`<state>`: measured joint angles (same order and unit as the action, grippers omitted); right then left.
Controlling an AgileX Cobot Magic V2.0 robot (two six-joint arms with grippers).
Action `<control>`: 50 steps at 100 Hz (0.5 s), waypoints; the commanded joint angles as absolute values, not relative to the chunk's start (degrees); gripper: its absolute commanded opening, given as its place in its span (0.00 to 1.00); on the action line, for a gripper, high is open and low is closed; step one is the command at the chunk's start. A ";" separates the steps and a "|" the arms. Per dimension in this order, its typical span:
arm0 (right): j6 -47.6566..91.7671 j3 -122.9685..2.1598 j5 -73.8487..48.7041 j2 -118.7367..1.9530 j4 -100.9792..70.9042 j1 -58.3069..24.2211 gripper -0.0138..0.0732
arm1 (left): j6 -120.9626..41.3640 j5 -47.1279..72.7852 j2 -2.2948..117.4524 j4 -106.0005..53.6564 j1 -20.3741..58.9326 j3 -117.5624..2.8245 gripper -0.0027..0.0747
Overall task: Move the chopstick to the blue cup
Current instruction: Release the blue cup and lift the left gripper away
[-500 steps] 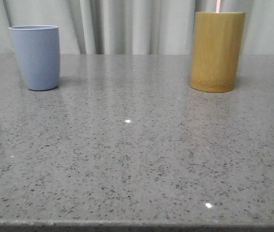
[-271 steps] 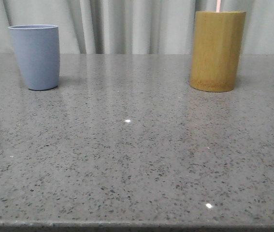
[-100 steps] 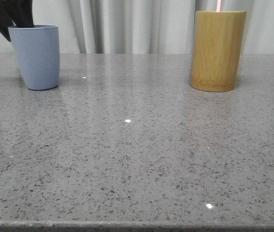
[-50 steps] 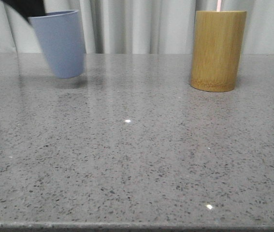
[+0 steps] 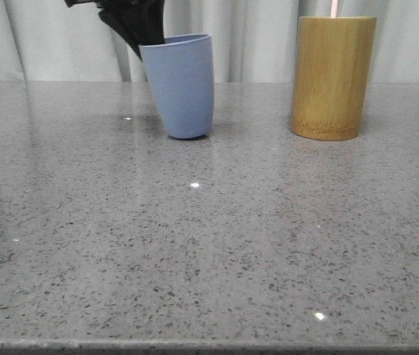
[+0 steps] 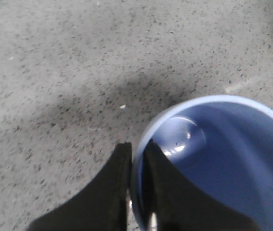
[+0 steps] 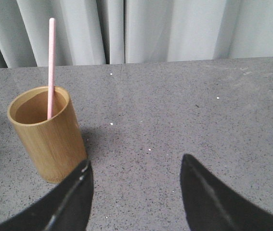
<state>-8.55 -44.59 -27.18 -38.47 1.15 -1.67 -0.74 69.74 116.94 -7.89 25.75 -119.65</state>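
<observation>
The left gripper (image 6: 137,159) was pinched tight on the rim of the blue cup (image 5: 179,85), one finger inside the wall and one outside, and the cup sat tilted on the grey stone table (image 5: 194,244). The right gripper (image 7: 135,180) hung wide open with nothing in it. Ahead of its jaws, off toward one finger, the chopstick (image 7: 51,67) stood leaning in the bamboo cylinder (image 7: 47,134).

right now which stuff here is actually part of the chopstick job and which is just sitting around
Part of the job:
- chopstick, standing in the bamboo cylinder
- blue cup, its rim pinched by the left gripper
- right gripper, open, short of the chopstick

Just there:
- bamboo cylinder, the chopstick's present holder
- grey speckled table
- pale curtain
</observation>
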 commanded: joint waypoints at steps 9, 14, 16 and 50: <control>-8.43 -46.73 -23.30 -38.68 1.32 -1.44 0.64 | 0.00 68.37 114.04 -9.06 26.23 -123.06 0.01; -8.43 -46.73 -23.30 -38.68 1.32 -1.44 0.64 | 0.00 68.37 114.04 -9.47 26.23 -123.27 0.04; -8.43 -46.73 -23.30 -38.68 1.32 -1.44 0.64 | 0.00 68.37 114.04 -9.79 26.23 -123.27 0.06; -8.43 -46.73 -23.23 -38.68 1.32 -1.44 0.64 | 0.00 69.62 114.04 -11.89 26.00 -124.55 0.51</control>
